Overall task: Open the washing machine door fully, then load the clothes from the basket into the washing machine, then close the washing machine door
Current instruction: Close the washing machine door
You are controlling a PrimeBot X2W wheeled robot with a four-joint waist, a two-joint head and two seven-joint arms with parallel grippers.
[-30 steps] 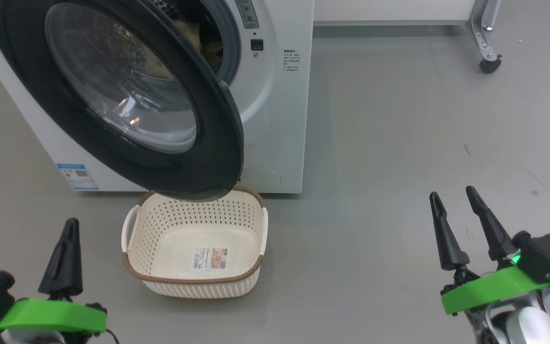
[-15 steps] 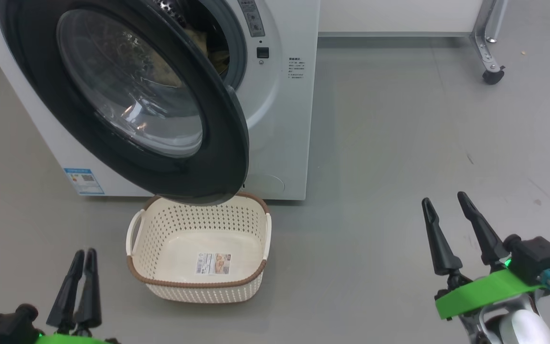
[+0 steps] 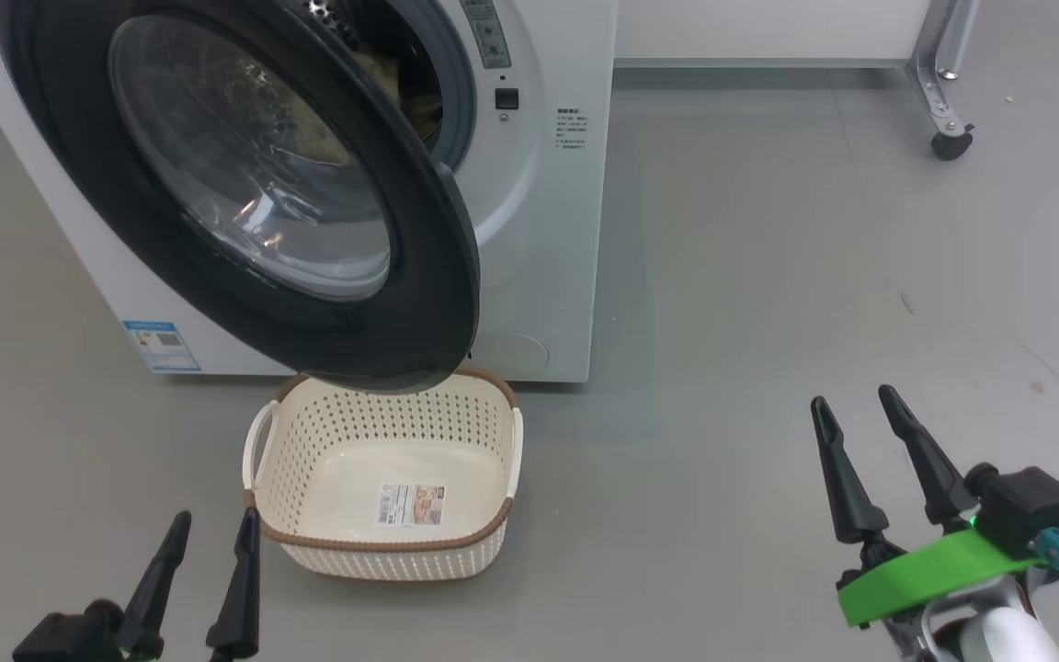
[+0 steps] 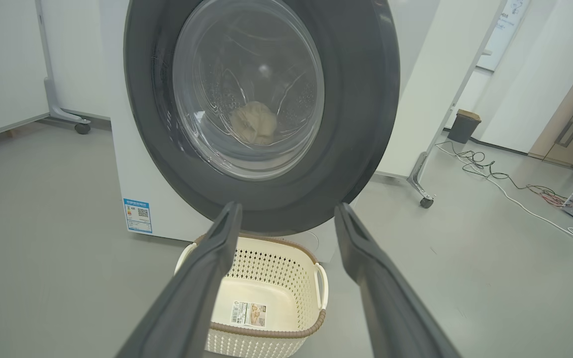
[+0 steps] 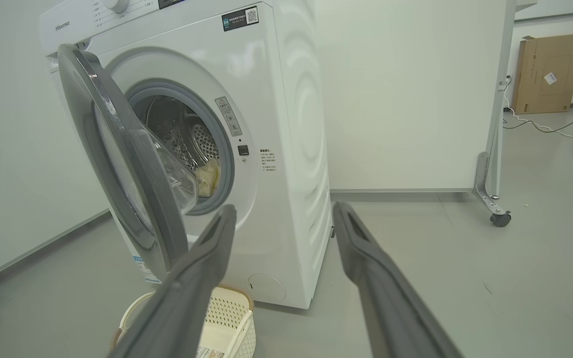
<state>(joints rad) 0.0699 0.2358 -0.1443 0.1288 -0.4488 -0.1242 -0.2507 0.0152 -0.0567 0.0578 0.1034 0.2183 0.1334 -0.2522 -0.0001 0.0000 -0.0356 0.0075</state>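
Left gripper [image 3: 217,515] spread wide beside the basket [image 3: 382,559] (right gripper [image 3: 851,396] likewise, well apart), both empty

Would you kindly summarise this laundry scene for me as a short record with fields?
Machine: big white front-loading washing machine on a grey floor
Door: round black-ringed glass door, swung partly open, overhanging the basket's back rim
Clothes: pale cream-yellow garments inside the perforated steel drum
Basket: cream perforated plastic basket, empty apart from a label on its floor
Left gripper: open, holding nothing
Right gripper: open, holding nothing
Step left: closing the door
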